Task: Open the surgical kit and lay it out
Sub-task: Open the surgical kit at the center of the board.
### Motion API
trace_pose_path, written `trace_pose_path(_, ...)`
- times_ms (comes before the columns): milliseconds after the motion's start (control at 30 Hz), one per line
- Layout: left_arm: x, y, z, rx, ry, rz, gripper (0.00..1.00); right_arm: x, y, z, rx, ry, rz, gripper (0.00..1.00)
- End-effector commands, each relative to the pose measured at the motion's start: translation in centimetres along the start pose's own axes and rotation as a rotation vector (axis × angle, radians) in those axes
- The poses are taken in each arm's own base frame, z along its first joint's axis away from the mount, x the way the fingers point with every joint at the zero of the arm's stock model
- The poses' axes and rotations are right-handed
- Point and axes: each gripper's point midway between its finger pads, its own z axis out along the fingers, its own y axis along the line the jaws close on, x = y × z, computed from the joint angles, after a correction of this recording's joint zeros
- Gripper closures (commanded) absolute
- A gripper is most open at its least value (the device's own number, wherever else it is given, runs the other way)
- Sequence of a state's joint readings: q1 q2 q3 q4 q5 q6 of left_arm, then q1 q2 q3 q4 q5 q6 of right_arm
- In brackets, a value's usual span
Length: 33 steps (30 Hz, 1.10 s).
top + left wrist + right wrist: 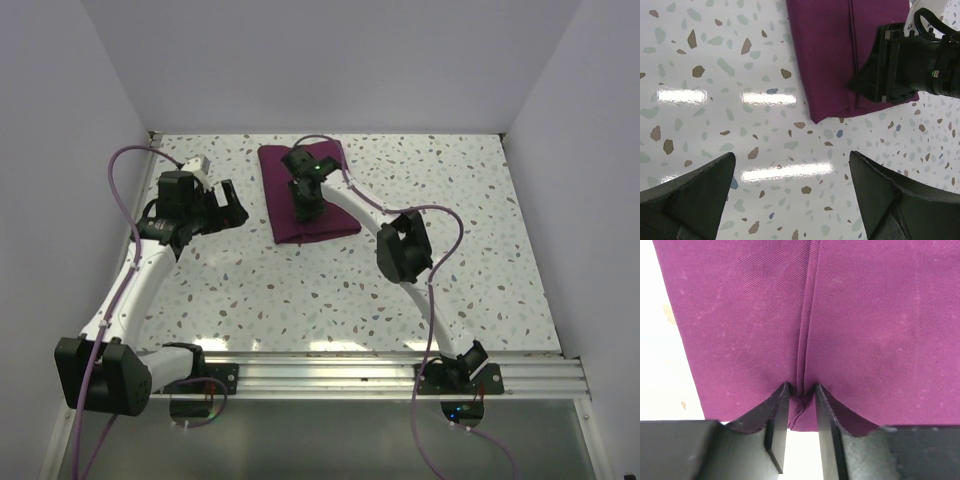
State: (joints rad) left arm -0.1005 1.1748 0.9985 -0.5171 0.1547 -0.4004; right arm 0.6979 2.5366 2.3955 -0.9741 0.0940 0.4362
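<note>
The surgical kit is a folded dark maroon-purple cloth wrap (280,190) lying flat at the back middle of the table. It also shows in the left wrist view (825,50) and fills the right wrist view (865,315). My right gripper (303,213) is down on the wrap near its near edge, and its part-open jaws (800,390) straddle a raised fold along the cloth's centre seam. My left gripper (232,205) hovers open and empty over bare table left of the wrap (790,175). The steel tray and instruments are hidden.
The speckled terrazzo tabletop (300,290) is bounded by white walls at the back and both sides. The right arm's black wrist (900,75) shows over the wrap's corner in the left wrist view. A metal rail (350,375) runs along the near edge.
</note>
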Motion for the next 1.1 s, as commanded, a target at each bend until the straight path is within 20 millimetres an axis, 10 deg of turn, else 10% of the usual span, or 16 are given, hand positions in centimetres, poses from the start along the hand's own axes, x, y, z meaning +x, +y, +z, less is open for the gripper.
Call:
trace_pose_path(0, -2.5, -1.2, -0.4, 0.042, -0.073, 0.035, 0.00, -2.5, -0.4, -3.0, -0.037, -0.069, 0.019, 0.68)
trace_pose_path(1067, -3.1, -1.6, 1.0, 0.051, -0.076, -0.014, 0.00, -4.3, -2.3, -4.4, -0.084, -0.097, 0.060, 0.66)
